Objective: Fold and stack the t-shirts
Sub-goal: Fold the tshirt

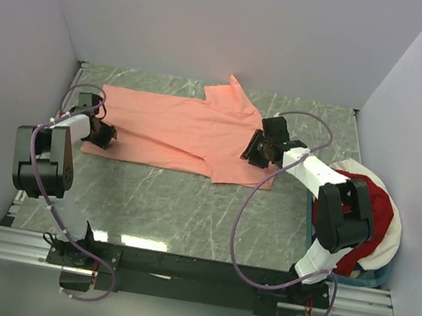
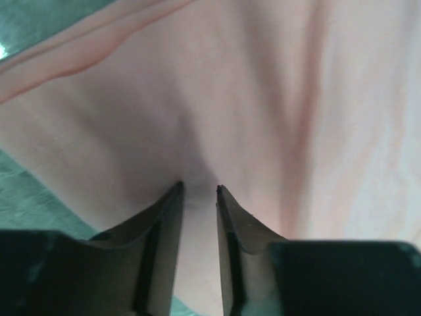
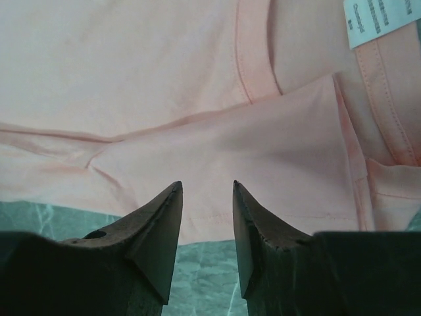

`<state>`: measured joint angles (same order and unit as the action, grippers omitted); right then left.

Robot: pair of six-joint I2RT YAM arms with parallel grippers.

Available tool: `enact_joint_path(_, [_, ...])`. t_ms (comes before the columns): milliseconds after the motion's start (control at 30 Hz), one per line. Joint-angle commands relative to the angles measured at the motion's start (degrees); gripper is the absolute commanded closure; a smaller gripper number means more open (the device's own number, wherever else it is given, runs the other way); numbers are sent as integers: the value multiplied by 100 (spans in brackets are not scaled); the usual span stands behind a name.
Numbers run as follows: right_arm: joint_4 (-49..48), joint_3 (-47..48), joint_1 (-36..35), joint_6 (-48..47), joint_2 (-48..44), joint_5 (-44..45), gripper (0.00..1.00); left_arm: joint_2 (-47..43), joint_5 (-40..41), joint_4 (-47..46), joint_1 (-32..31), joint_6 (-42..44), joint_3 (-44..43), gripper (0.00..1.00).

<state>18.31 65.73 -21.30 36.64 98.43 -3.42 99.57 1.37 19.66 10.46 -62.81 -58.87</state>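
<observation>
The salmon-pink t-shirt lies spread on the green marble table. My left gripper is at its left end. In the left wrist view its fingers are close together with the pink cloth smooth beneath the tips, so they are not shut on the shirt. My right gripper is low over the shirt's right end by the collar. In the right wrist view it is open over a sleeve hem, and the white neck label shows. The dark red t-shirt lies in the basket on the right.
The blue-teal round basket stands at the right edge, behind the right arm. Grey walls close in the table on the left, back and right. Bare marble lies in front of the shirt.
</observation>
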Motion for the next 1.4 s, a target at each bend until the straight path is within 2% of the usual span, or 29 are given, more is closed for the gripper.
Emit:
enact_joint_path(0, [-117, -52, -32, 115, 308, 254, 57, 1, 91, -174, -26, -100, 279, 68])
enact_joint_path(167, [-204, -394, -23, 238, 396, 280, 58, -288, 636, 29, -26, -258, 867, 77])
enact_joint_path(433, [-222, -1105, -23, 300, 177, 219, 59, -824, 1120, 222, -26, -232, 1475, 76])
enact_joint_path(667, [-503, -2125, -41, 396, -622, -97, 60, -1475, 1357, 337, -26, -100, 2036, 75])
enact_joint_path(933, [-802, -3337, -234, 589, -1475, -449, 60, -2335, 1261, 477, -17, -74, 2556, 74])
enact_joint_path(1200, [-583, -3629, -357, 599, -2740, -616, 59, -2776, 1094, 557, -18, 259, 2539, 67])
enact_joint_path(1367, [-591, -3857, -690, 624, -3811, -529, 45, -3136, 550, 206, -9, 646, 2468, 61])
